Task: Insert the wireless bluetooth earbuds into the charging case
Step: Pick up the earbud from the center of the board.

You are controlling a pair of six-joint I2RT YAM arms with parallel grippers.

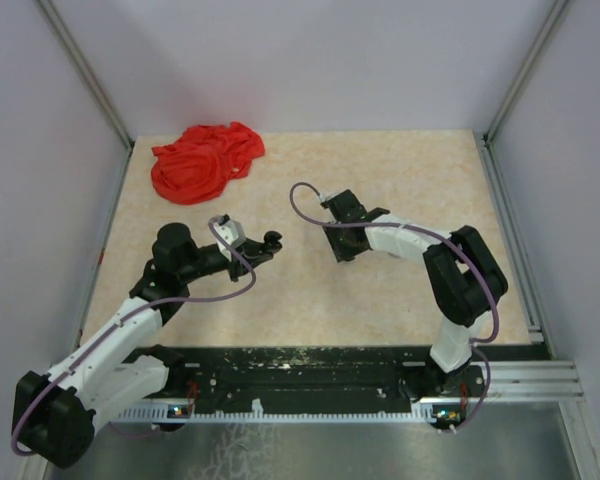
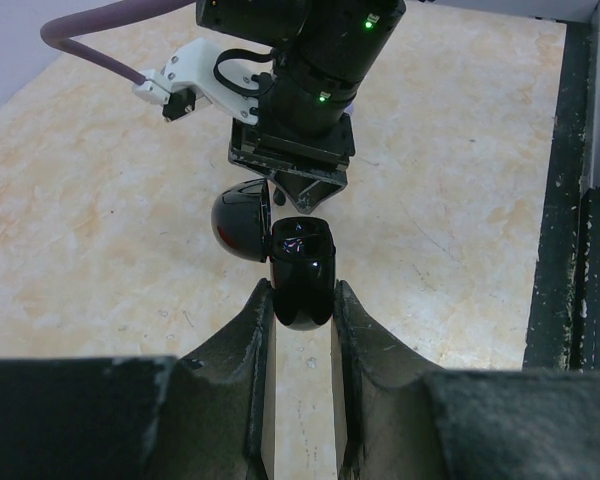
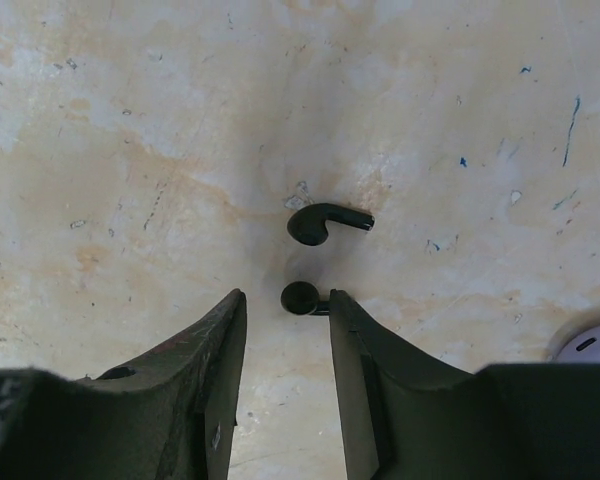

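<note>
My left gripper (image 2: 302, 292) is shut on a glossy black charging case (image 2: 302, 262), held above the table with its round lid (image 2: 240, 225) swung open to the left. In the top view this gripper (image 1: 267, 243) sits left of centre. Two black wireless bluetooth earbuds lie on the table under my right gripper (image 3: 286, 297). One earbud (image 3: 325, 222) lies just beyond the fingertips. The other earbud (image 3: 302, 298) lies between the open jaws, its stem against the right finger (image 3: 355, 340). In the top view my right gripper (image 1: 343, 243) points down at the table's middle.
A crumpled red cloth (image 1: 205, 160) lies at the back left of the table. A pale rounded object (image 3: 592, 342) shows at the right edge of the right wrist view. The black rail (image 1: 310, 365) runs along the near edge.
</note>
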